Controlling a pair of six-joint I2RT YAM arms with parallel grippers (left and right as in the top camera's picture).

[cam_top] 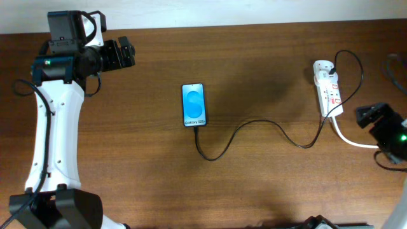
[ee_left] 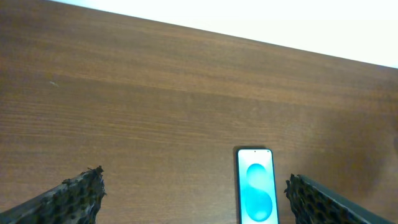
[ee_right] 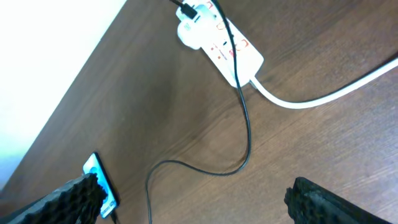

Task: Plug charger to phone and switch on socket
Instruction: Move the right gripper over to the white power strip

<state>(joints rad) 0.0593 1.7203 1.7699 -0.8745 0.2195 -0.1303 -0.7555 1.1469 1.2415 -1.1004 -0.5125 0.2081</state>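
The phone [cam_top: 194, 105] lies flat mid-table with its blue screen up; it also shows in the left wrist view [ee_left: 255, 190] and the right wrist view [ee_right: 98, 185]. The charger cable [cam_top: 254, 124] runs from the phone's near end in a wavy line to the socket [cam_top: 328, 88], a white power strip at the right; its connector sits at the phone's port. The socket [ee_right: 219, 42] and cable [ee_right: 245, 130] show in the right wrist view. My left gripper [cam_top: 125, 52] is open and empty at the far left. My right gripper [cam_top: 372, 114] is open and empty, just right of the socket.
The socket's thick white cord [cam_top: 353, 141] curves off toward the right edge, under my right arm. A white wall [ee_left: 249, 15] runs along the table's far edge. A dark cable [cam_top: 397, 67] loops at the far right edge.
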